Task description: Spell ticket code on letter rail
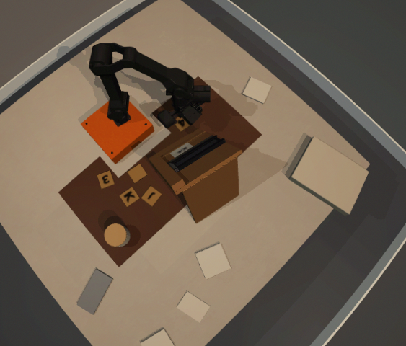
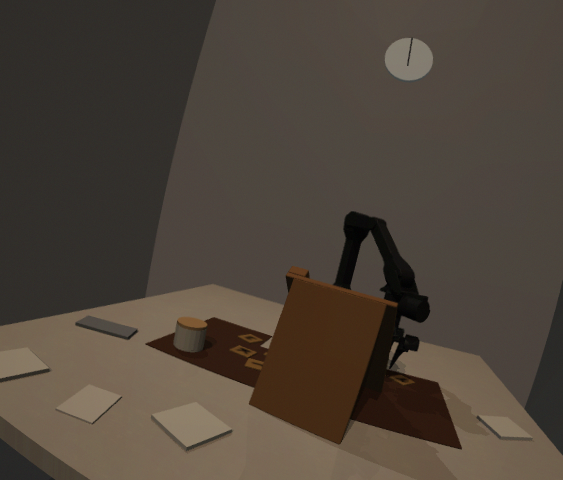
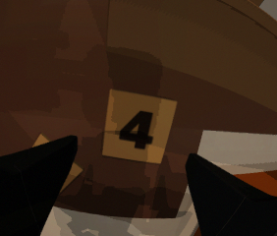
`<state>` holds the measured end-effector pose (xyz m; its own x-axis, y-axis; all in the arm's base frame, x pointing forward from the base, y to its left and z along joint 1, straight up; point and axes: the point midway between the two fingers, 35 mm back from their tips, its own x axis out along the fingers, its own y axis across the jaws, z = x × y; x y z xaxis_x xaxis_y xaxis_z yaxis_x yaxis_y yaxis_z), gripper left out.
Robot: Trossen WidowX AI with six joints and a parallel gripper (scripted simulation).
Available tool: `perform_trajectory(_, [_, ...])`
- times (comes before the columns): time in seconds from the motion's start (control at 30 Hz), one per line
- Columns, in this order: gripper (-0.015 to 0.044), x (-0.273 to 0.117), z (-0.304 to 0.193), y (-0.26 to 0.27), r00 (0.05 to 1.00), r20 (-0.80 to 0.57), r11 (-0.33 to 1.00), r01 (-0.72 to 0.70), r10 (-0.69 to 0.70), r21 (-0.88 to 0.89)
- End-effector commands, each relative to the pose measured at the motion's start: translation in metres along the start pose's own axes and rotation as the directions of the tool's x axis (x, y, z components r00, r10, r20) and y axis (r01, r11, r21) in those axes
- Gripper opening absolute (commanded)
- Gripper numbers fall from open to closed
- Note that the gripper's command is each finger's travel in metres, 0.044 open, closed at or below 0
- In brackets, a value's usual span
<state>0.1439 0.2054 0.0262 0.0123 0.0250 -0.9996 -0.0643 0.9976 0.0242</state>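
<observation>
My gripper (image 1: 179,119) (image 2: 394,361) (image 3: 134,152) is open and empty, its fingers on either side of the tile marked 4 (image 1: 182,123) (image 2: 403,380) (image 3: 153,153), which lies face up on the mat. The wrist view shows another tile (image 3: 74,171), mostly behind the left finger. The letter rail (image 1: 197,153) on the brown board (image 1: 215,187) (image 2: 322,356) shows no tiles. The ticket (image 1: 181,149) lies beside the rail, its print too small to read. Left of the board lie tiles marked 3 (image 1: 105,179), K (image 1: 129,196) and J (image 1: 151,195), and a blank-looking tile (image 1: 137,173).
The board stands close beside the gripper. The orange base (image 1: 115,132) (image 3: 271,181) is on the other side. A lidded jar (image 1: 115,235) (image 2: 190,335) stands on the dark mat (image 1: 84,193). Pale slabs (image 1: 257,90) (image 1: 213,260), a grey block (image 1: 94,291) and a large box (image 1: 329,174) lie farther out.
</observation>
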Motion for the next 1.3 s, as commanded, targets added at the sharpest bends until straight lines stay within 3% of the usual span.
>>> perform_trajectory(0.0, [0.0340, 0.020, -0.001, -0.002, 1.000, -0.002, 1.000, 0.008, -0.008, 0.004])
perform_trajectory(1.2, [0.0340, 0.046, -0.003, -0.003, 1.000, -0.003, 1.000, 0.009, -0.009, 0.004])
perform_trajectory(1.27, [0.0288, 0.046, -0.003, -0.004, 1.000, -0.003, 1.000, 0.009, -0.009, 0.004])
